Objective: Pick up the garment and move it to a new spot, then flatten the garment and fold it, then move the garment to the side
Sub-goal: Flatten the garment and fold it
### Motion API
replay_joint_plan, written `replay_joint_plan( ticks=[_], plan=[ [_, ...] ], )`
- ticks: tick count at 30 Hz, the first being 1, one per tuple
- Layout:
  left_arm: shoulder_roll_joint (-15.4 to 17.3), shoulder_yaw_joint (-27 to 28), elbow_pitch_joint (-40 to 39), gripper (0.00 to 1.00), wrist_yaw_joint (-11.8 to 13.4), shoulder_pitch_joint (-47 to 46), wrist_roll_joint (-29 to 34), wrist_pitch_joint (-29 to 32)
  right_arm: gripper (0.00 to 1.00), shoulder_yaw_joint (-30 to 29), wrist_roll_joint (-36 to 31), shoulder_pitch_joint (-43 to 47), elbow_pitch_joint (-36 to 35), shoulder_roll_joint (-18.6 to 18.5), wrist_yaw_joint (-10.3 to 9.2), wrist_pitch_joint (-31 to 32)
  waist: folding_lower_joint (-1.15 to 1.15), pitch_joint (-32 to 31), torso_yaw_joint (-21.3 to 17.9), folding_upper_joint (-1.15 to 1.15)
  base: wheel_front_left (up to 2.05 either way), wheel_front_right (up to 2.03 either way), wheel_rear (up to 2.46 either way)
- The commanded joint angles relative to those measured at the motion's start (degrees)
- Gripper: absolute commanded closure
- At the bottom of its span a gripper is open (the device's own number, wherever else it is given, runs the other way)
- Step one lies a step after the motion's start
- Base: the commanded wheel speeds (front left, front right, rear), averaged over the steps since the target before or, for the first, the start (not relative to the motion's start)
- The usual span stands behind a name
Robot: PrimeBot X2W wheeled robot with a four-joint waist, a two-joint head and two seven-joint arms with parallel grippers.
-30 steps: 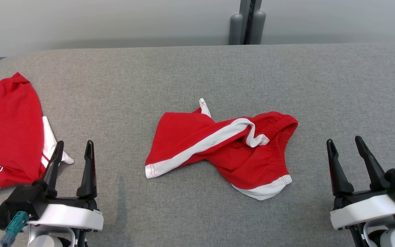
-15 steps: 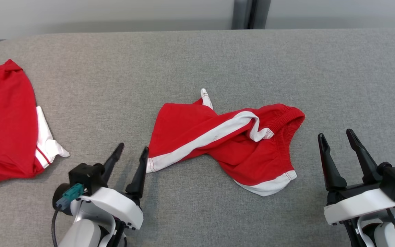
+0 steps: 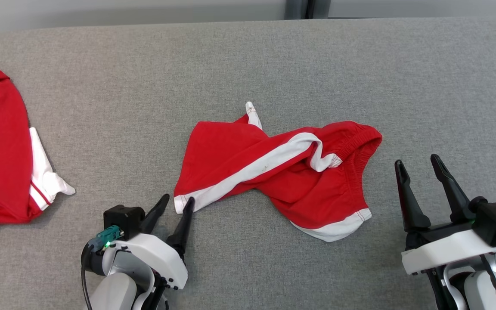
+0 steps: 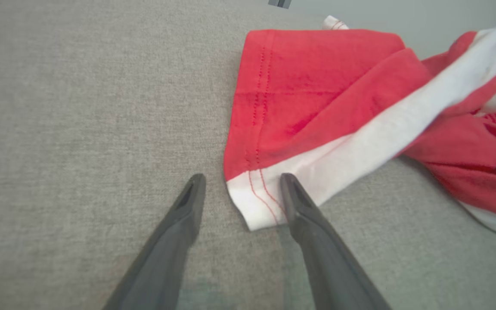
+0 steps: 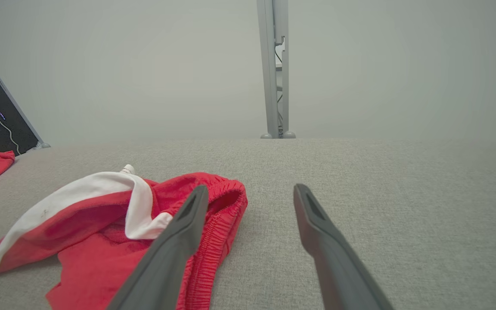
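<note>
At garment [image 3: 282,172] corner, left tool [image 3: 177,199] agape

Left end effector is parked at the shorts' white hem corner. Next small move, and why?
Probably nudge the left end effector slightly forward and down, then close on the white hem corner. Its jaws stand open astride that corner of the red shorts. The corner lies flat on the grey surface and is not gripped yet, so a pinch there looks like the easiest way to lift the garment.
</note>
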Motion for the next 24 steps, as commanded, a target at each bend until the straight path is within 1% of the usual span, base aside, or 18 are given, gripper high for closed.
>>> replay_joint_plan(
  ticks=[1, 5, 8, 9, 10, 14, 16, 19, 24],
  plan=[
    [0.2, -0.5, 1.1, 1.00, -0.5, -0.5, 0.0, 0.1, 0.00, 0.0, -0.1, -0.6, 0.2, -0.3, 0.01, -0.3, 0.00, 0.1, 0.0, 0.00, 0.00, 0.00, 0.00],
    [0.1, -0.9, 2.1, 1.00, -0.7, -1.7, 0.4, -0.9, 0.00, 1.9, -0.3, -1.7, 0.2, -0.6, 0.01, 0.2, 0.00, 0.4, 0.3, 0.00, 0.00, 0.00, 0.00],
    [0.0, -1.0, 2.8, 1.00, -0.7, -2.7, 0.4, -2.1, 0.00, 6.4, 0.6, -3.4, 0.8, -1.1, 0.01, 1.2, 0.00, 0.9, 1.0, 0.00, 0.00, 0.00, 0.00],
    [0.0, -1.0, 2.8, 1.00, -0.7, -2.7, 0.4, -2.1, 0.00, 6.4, 0.6, -3.4, 0.8, -1.1, 0.01, 1.2, 0.00, 0.9, 1.0, 0.00, 0.00, 0.00, 0.00],
    [0.0, -1.1, 3.0, 1.00, -0.7, -2.9, 0.5, -2.2, 0.00, 7.9, 0.9, -4.0, 1.1, -1.2, 0.01, 1.5, 0.00, 1.1, 1.2, 0.00, 0.00, 0.00, 0.00],
    [-0.3, -1.4, 3.3, 1.00, -0.7, -4.0, 0.6, -3.2, 0.00, 13.2, 2.7, -6.2, 3.7, -1.8, 0.01, 2.5, 0.00, 1.8, 2.2, 0.00, 0.00, 0.00, 0.00],
    [-0.5, -1.6, 3.7, 1.00, -0.7, -4.4, 0.7, -3.5, 0.00, 14.7, 3.7, -7.3, 5.5, -2.1, 0.01, 2.6, 0.00, 2.2, 2.7, 0.00, 0.00, 0.00, 0.00],
    [-0.7, -1.8, 4.3, 1.00, -0.7, -4.7, 0.6, -4.1, 0.00, 15.3, 5.0, -8.5, 8.7, -2.6, 0.01, 2.6, 0.00, 2.6, 3.3, 0.00, 0.00, 0.00, 0.00],
    [-0.8, -2.1, 5.2, 1.00, -0.3, -5.0, 0.4, -4.7, 0.00, 13.8, 6.1, -9.5, 12.2, -3.5, 0.01, 1.9, 0.00, 2.9, 4.0, 0.00, 0.00, 0.00, 0.00]
  ],
)
